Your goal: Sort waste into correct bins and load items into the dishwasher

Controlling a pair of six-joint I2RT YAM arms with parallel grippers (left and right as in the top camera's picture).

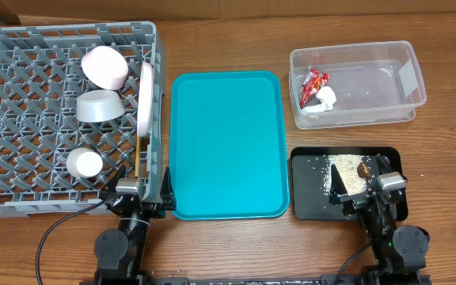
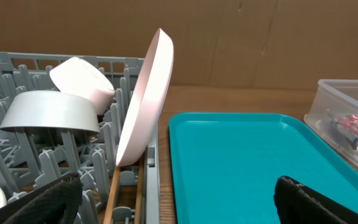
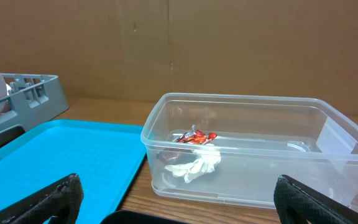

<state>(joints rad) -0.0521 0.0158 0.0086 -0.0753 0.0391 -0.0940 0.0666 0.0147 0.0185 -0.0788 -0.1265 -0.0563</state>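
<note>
The grey dishwasher rack (image 1: 22,119) holds a pink bowl (image 1: 104,66), a grey bowl (image 1: 99,106), a small white dish (image 1: 85,163), a white plate (image 1: 146,95) standing on edge and wooden chopsticks (image 1: 138,154). In the clear tub (image 1: 370,83) lie the red wrapper (image 1: 313,85) and the white tissue (image 1: 325,98). Rice (image 1: 345,170) and a brown scrap (image 1: 365,169) lie in the black tray (image 1: 311,194). My left gripper (image 1: 145,188) is open by the rack's near right corner. My right gripper (image 1: 364,184) is open over the black tray's near side. Neither holds anything.
A large teal tray (image 1: 226,142) lies between the rack and the two bins, bare. In the left wrist view the plate (image 2: 145,99) leans over the rack wall (image 2: 151,180) just ahead. In the right wrist view the tub (image 3: 260,168) stands straight ahead.
</note>
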